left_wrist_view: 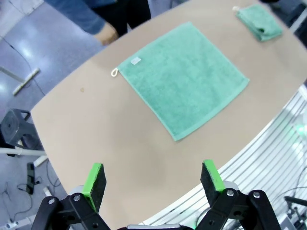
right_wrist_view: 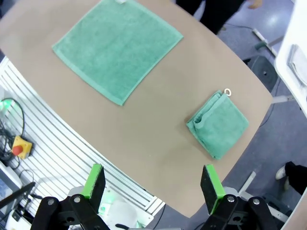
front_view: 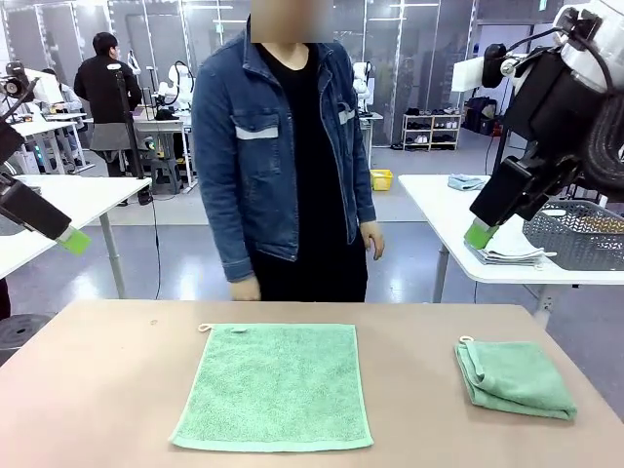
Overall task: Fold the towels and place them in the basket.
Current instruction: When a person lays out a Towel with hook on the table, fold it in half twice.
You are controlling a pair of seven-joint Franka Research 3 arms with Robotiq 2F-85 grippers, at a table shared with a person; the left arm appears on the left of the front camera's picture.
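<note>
A mint-green towel (front_view: 273,385) lies spread flat in the middle of the tan table, its white loop at the far left corner. A second towel (front_view: 514,378) lies folded at the table's right side. The dark wire-mesh basket (front_view: 580,234) stands on a white table behind, at the right. My left gripper (front_view: 68,239) hangs high at the left, off the table, and its own view shows it open (left_wrist_view: 153,179) with the flat towel (left_wrist_view: 184,79) ahead. My right gripper (front_view: 480,234) is raised at the right, open (right_wrist_view: 152,181) and empty, above the folded towel (right_wrist_view: 218,124).
A person in a denim jacket stands at the table's far edge, one hand (front_view: 244,288) low near the edge. White folded cloths (front_view: 512,252) lie beside the basket. The tan table (front_view: 107,390) is bare to the left of the flat towel.
</note>
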